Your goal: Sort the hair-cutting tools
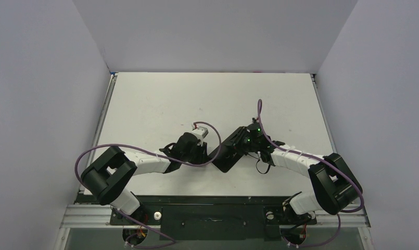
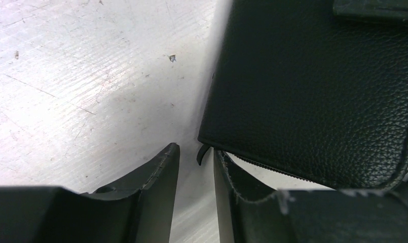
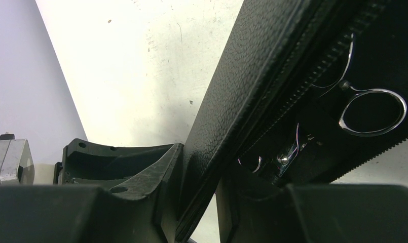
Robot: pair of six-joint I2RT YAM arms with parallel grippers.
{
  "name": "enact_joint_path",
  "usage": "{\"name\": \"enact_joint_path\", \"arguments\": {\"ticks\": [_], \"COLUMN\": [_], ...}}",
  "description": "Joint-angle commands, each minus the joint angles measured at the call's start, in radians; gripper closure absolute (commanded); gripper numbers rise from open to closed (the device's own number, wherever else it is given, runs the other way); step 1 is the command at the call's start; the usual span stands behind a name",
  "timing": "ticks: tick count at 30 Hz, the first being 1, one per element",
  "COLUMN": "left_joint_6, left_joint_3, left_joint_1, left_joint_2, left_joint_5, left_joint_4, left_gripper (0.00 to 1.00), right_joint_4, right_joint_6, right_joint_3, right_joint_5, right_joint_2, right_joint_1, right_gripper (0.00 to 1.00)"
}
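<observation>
Scissors [image 3: 346,87] visible inside case [image 3: 227,101] only in R wrist view.

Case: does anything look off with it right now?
Yes. The case gapes open, its cover pinched and tilted up by the right gripper. The scissors show in the gap, one ring right at the zipper teeth, so they might slide out. The left gripper straddles the zip pull, open.

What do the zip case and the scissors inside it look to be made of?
Zip case: black leather or faux leather, matte; pebbled grain shows, with a toothed zipper along the edge. Can't tell real from synthetic.
Scissors: polished silver metal, likely steel; thin ring with bright reflections.
</observation>
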Motion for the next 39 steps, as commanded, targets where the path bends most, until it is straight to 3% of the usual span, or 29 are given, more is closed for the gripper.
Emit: {"name": "enact_joint_path", "arguments": {"ticks": [1,10,14,18,39], "left_joint_6": [0.02,0.018,0.014,0.004,-0.037], "left_joint_3": [0.03,0.019,-0.004,-0.038,-0.096], "left_joint_1": [-0.013,-0.023,-0.027,-0.03,-0.151], "left_joint_2": [0.019,0.016,-0.002,-0.022,-0.034], "left_joint_5": [0.013,0.017,0.018,0.036,0.086], "left_joint_4": [0.004,0.002,0.008,0.027,0.09], "left_gripper": [0.74,0.89,1.0,1.0,1.0], "right_joint_4": [0.015,0.014,0.014,0.043,0.27], "right_joint_6": [-0.017,-0.018,-0.021,-0.009,0.106], "right_joint_3": [0.023,0.007,-0.013,-0.054,-0.205], "right_joint_5": [-0.006,0.008,0.021,0.035,0.123], "right_joint_2": [0.0,-0.006,-0.008,-0.005,0.068], "right_joint_1": [-0.005,-0.007,-0.006,-0.007,-0.001], "right_gripper": [0.75,0.76,0.84,1.0,1.0]}}
